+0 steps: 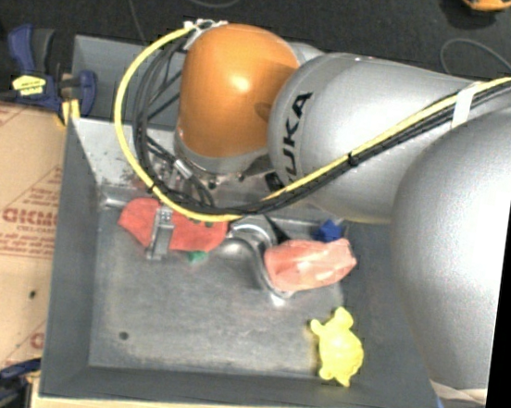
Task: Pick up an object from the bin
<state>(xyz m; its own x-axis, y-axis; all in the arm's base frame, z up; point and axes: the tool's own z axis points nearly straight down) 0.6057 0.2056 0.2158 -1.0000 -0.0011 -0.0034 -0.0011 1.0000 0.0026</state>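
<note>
Closest to the camera, a little yellow toy figure [337,347] sits alone on the bare floor of the grey bin [192,330], toward the front right corner as you look at it. A bit further back there's a pinkish-red lump [311,262], kinda translucent looking, lying just beside the right-side finger of the hand [212,269]. The hand is down low in the back half of the bin and spread wide, with nothing pinched in it. Its fingers [160,233] are well apart: one is planted over a flat red thing [140,219], the other curves down past that thing's right end. So the red piece is what the hand is over, and it's lying flat against the back wall on the picture's left, part of it poking out left of the finger and part sitting between the two. A tiny green bit [195,257] peeks out at its front edge; can't tell what that is. Behind the pink lump a small blue thing [330,229] is mostly tucked under the arm [385,141]. Above all that is the orange wrist cover [233,88] with a yellow cable [135,89] looped round it.
</note>
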